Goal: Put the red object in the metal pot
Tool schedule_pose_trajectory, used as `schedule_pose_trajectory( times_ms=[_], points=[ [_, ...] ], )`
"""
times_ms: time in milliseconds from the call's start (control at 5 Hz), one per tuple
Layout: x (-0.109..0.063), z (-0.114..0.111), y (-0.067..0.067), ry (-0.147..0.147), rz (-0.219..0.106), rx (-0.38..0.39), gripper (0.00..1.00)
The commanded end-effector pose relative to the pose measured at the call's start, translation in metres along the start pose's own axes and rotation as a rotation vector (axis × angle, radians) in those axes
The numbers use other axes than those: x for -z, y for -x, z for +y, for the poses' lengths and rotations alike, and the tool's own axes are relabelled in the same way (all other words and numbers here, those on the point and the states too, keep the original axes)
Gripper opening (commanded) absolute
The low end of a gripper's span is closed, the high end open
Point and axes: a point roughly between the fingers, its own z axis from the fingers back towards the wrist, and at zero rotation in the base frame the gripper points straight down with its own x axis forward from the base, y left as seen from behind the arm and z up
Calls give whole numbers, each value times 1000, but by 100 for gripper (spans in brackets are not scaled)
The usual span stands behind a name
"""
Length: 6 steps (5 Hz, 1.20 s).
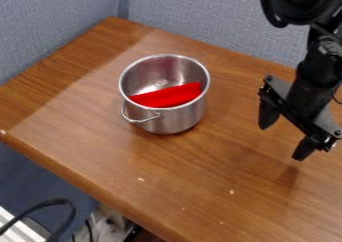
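The metal pot stands upright on the wooden table, left of centre, its wire handle hanging on the near side. Inside it lies the red object, resting across the bottom and tilted up toward the right wall. My gripper hangs over the table well to the right of the pot, pointing down. Its black fingers are spread apart and hold nothing.
A grey-blue partition wall runs behind the table. The table's front edge slants from left to lower right, with cables on the floor below it.
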Motion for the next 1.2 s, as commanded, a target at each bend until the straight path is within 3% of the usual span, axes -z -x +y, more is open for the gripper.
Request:
schedule_pose_trajectory(
  times_ms=[0,200,400,600,800,1000],
  points=[
    [-20,11,-15,-11,-83,15,100],
    [-16,26,-19,-22,-79,25,100],
    [-28,33,-16,-32,-90,40,100],
    [-39,38,0,-22,-91,34,100],
    [-65,42,19,34,-100,-62,100],
    [-72,49,7,49,-89,-98,100]
  ],
)
